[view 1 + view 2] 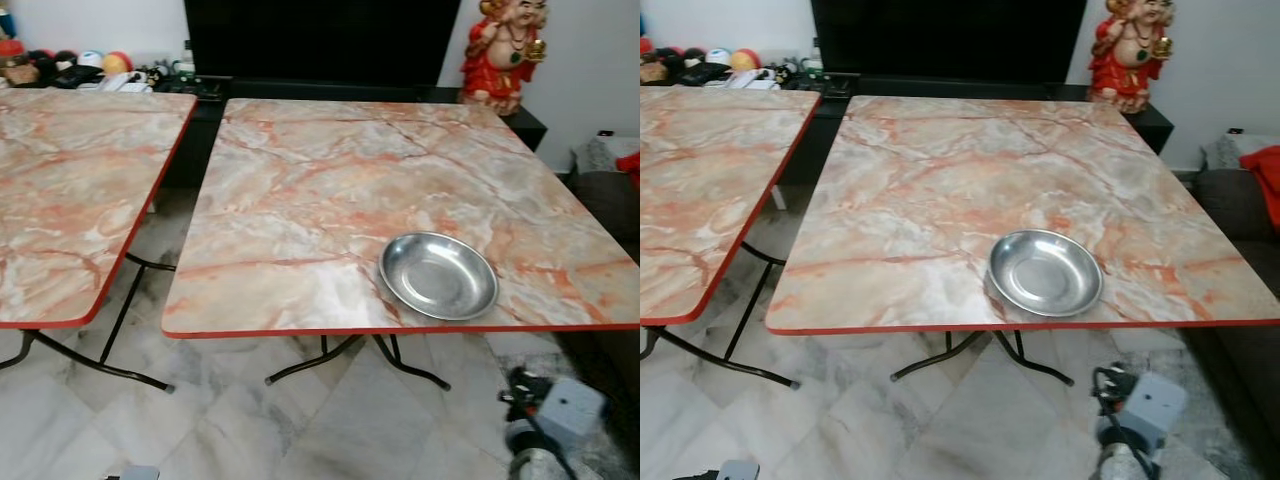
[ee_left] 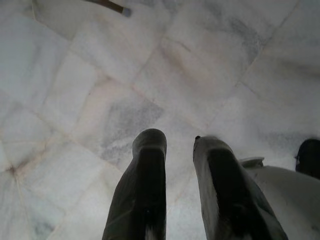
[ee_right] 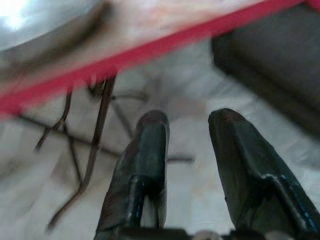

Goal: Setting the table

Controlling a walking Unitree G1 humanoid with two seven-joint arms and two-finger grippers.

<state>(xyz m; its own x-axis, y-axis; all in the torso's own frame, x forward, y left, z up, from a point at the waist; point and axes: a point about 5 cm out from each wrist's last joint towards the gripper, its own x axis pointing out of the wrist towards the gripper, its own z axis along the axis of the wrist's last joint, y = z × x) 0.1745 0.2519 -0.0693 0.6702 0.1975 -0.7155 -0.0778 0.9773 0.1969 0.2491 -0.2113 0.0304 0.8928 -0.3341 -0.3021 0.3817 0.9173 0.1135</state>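
Our right gripper [image 3: 187, 125] and left gripper [image 2: 177, 145] hang parted, empty, above the marble floor [image 1: 350, 430]; a steel bowl [image 1: 438, 275] sits at five o'clock on the marbled surface [image 1: 330, 200], its legs blurred.

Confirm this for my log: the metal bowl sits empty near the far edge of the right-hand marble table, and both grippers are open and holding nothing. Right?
One detail is wrong. The metal bowl sits near the front edge of the right-hand marble table, the edge closest to the robot, as the left eye view shows. The rest holds: the bowl is empty, and the left gripper and right gripper are open and holding nothing.
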